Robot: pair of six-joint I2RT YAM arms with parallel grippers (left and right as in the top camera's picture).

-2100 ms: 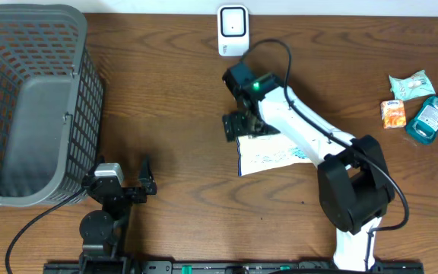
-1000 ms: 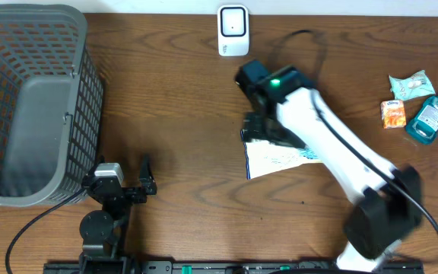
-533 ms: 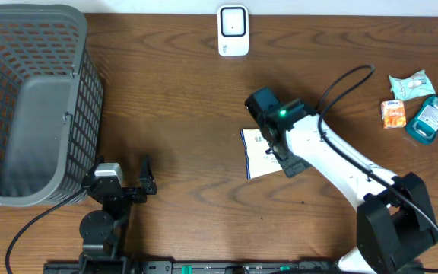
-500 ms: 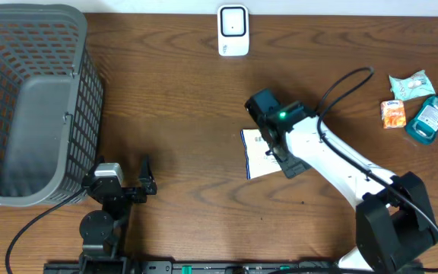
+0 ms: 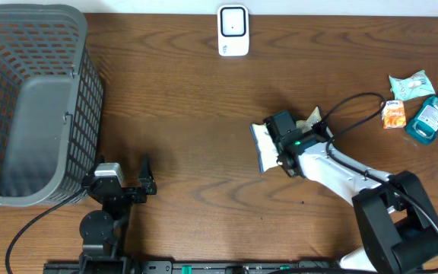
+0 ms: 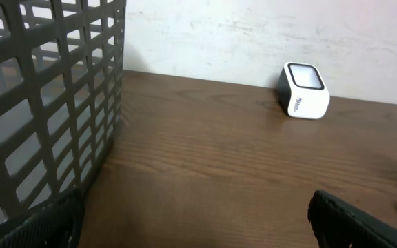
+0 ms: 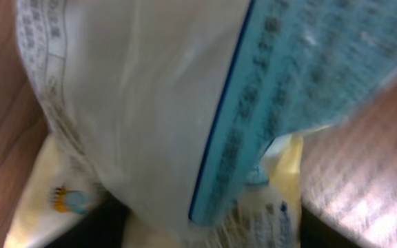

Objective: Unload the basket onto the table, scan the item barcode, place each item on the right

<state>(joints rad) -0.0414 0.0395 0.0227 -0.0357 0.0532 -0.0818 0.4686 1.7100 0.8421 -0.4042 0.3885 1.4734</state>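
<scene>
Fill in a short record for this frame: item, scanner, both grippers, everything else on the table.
item: white-and-blue packet, centre-right, under the right gripper
scanner: white, at the far edge, apart from the packet
right gripper: down at the packet; grip unclear
left gripper: open, empty, beside the basket
other: blue bottle, orange packet, green packet at right edge

The whole table (image 5: 173,99) is seen straight down from overhead. The left wrist view is held low, level, facing the white scanner (image 6: 304,100), also seen overhead. The right wrist view is pressed close against a packet (image 7: 150,103)
</scene>
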